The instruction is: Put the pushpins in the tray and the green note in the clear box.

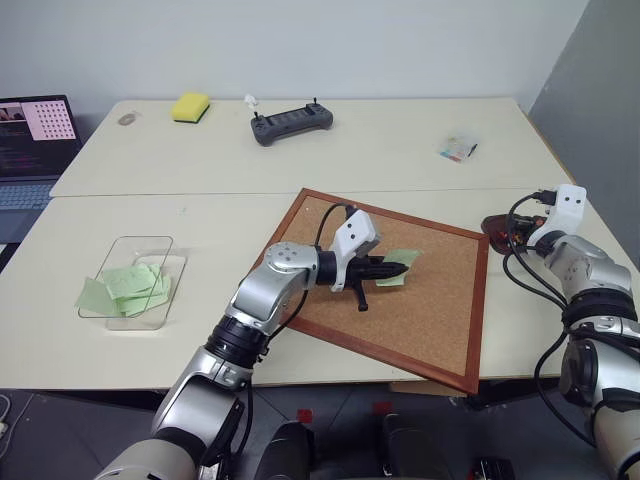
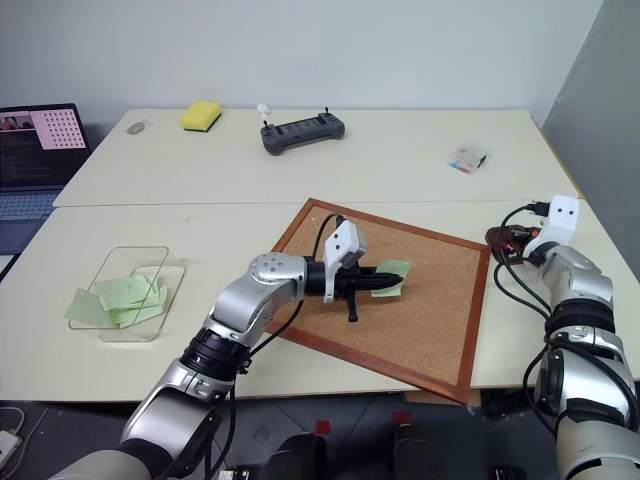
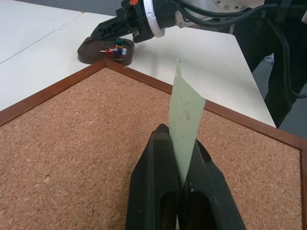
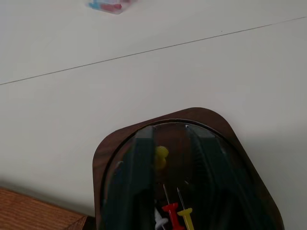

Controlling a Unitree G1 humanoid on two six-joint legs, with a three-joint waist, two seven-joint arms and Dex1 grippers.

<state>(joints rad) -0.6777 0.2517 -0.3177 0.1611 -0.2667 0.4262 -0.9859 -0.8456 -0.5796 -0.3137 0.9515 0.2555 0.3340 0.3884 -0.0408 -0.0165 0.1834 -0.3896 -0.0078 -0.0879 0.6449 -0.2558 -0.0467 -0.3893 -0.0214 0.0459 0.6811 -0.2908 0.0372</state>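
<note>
The left claw [image 1: 403, 269] pinches a pale green note [image 3: 184, 120] between its pressed-together black fingers [image 3: 156, 182], the paper standing on edge above the corkboard [image 1: 440, 300]. The left arm reaches in from the lower left, forearm bent across the board's near corner, the claw pointing toward the robot's right and slightly downward.

At the right edge of the counter [image 1: 300, 140], the right claw [image 3: 103, 32] hovers low over the tray [image 4: 115, 148], a small dark reddish-brown dish just off the corkboard's far right corner. Its fingers stand apart, reflected in the tray's glossy floor, with nothing gripped between them. Pushpins [image 4: 172, 211] in yellow, red and white lie in the tray; the left wrist view adds a green one. The right forearm runs forward along the counter's edge, wrist angled slightly down.

Well to the left, the clear box [image 1: 140, 250] sits on the counter holding several green notes [image 1: 130, 288], one poking over its rim. A yellow sponge [image 1: 190, 106], a handheld controller [image 1: 290, 124], a small clear case [image 1: 458, 148] and a laptop [image 1: 35, 140] lie farther back.
</note>
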